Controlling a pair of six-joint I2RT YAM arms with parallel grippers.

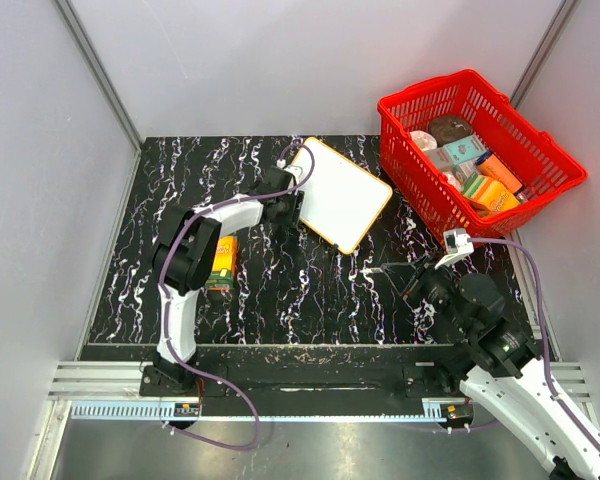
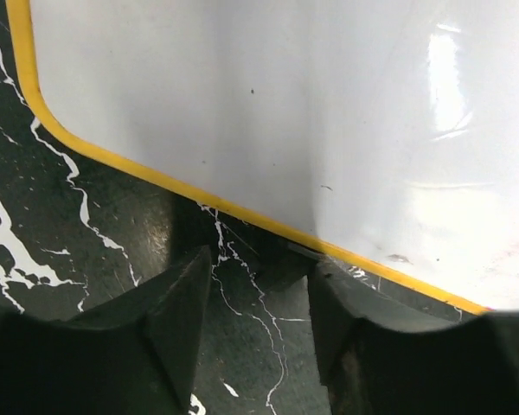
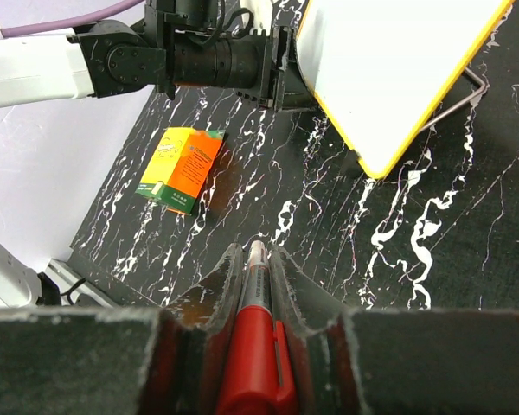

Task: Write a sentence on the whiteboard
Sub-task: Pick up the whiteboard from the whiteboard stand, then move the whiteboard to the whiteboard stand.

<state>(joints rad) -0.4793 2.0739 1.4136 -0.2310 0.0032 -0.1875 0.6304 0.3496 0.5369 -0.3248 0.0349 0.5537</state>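
Yellow-rimmed whiteboard (image 1: 342, 193) lies near the middle of the counter's (image 1: 320, 290) far edge, turned cornerwise, its white face bare of any writing. The left gripper (image 2: 259, 270) sits low at the board's left side. Its jaws stand apart, their tips just short of the rim, with nothing between them. The right gripper (image 3: 255, 252) is raised over the middle right part of the counter, close by the board's near corner. Its jaws are clamped on a red marker (image 3: 253, 346) whose tip points forward toward the board.

The step in hand looks like turning the board straight so the pen can come in. To do it well, the left jaws probably need to brace or take the rim squarely and low, so as to turn the board round square. A thin wire leg (image 3: 467, 97) shows beneath the board's edge in the right wrist view, so it may be propped rather than flat and could rock. The marker should likely meet the face lightly, with the lines following the straightened board's edges. Whether the tip is uncapped cannot be told.

The counter is black with white marble veining and a slight sheen. An orange carton (image 1: 222, 262) lies toward its left edge. A red basket (image 1: 412, 165) of packaged groceries stands at the far right corner. Pale grey wall panels with metal struts close in the far, left and right sides.
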